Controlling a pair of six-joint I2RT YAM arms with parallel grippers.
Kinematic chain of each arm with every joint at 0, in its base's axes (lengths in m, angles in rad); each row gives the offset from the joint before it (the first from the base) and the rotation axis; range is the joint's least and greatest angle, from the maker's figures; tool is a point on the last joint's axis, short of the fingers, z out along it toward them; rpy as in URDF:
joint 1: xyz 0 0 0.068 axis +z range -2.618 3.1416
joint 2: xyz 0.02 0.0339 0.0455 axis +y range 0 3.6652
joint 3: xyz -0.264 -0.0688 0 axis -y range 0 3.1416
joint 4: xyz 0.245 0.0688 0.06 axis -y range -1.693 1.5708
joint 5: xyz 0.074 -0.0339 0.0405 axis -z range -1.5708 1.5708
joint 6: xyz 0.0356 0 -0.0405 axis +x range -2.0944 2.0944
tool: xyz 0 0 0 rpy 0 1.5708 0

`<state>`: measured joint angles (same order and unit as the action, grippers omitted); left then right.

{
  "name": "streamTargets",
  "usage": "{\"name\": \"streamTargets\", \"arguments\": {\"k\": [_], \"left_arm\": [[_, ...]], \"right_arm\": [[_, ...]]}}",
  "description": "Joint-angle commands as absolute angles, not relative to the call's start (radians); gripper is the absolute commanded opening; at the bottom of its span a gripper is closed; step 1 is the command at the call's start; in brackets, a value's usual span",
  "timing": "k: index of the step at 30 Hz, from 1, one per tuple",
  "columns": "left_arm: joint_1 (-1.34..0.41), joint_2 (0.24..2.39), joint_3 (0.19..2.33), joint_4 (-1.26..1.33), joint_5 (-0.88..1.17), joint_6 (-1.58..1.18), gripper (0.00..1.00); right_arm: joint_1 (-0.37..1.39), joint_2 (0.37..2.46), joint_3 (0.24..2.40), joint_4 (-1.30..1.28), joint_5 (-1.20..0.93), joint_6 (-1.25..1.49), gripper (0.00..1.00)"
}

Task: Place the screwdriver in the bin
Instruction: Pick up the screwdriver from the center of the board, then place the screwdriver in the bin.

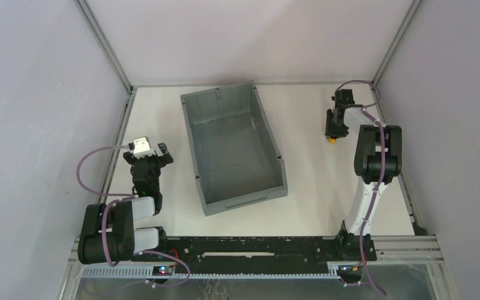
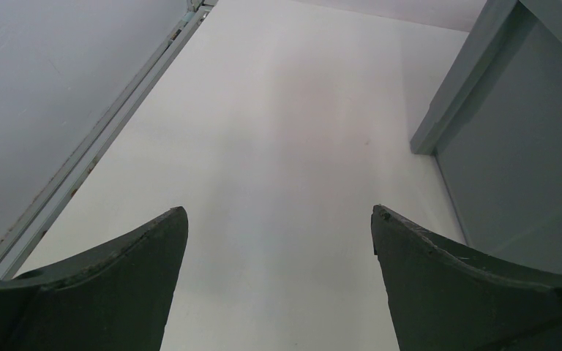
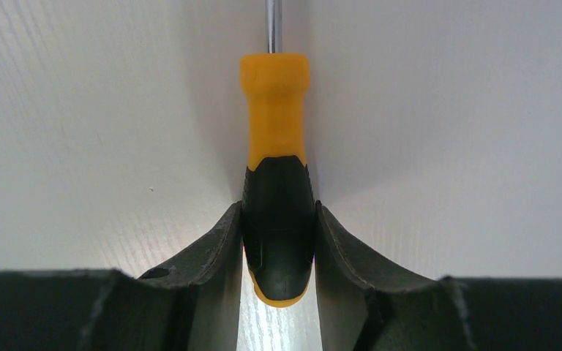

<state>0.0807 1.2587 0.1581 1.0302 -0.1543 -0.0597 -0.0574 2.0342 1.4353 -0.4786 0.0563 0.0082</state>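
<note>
My right fingers are clamped shut on the screwdriver by its black handle, low at the table, right of the bin, well apart. My left fingers are wide open, empty, left of the bin.

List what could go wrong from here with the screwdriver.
1. The right gripper pinches the screwdriver only at its black rear end; it may pivot or slip when lifted.
2. The bin turns a tall side wall toward this arm; a low carry could strike it.
</note>
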Motion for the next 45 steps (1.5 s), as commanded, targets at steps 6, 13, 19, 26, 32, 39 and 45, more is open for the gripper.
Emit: {"name": "streamTargets", "arguments": {"k": [6,13,19,26,32,39,45], "left_arm": [[0.074,1.256,0.189,1.057,-0.163,-0.037,1.00],[0.074,1.256,0.189,1.057,-0.164,-0.038,1.00],[0.074,1.256,0.190,1.057,-0.163,-0.037,1.00],[0.074,1.256,0.189,1.057,-0.163,-0.037,1.00],[0.074,1.257,0.190,1.056,-0.163,-0.038,1.00],[0.074,1.256,0.189,1.057,-0.164,-0.038,1.00],[0.074,1.256,0.190,1.057,-0.164,-0.038,1.00]], "right_arm": [[-0.011,1.805,1.515,-0.602,0.135,0.002,0.21],[0.044,1.667,1.653,-0.779,0.142,0.017,0.21],[0.091,1.604,1.836,-0.953,0.187,0.031,0.20],[0.124,1.568,2.014,-1.098,0.195,0.046,0.20],[0.171,1.552,2.054,-1.135,0.194,0.081,0.18],[0.368,1.518,1.981,-1.095,0.231,0.157,0.18],[0.544,1.565,2.028,-1.095,0.285,0.205,0.17]]}}
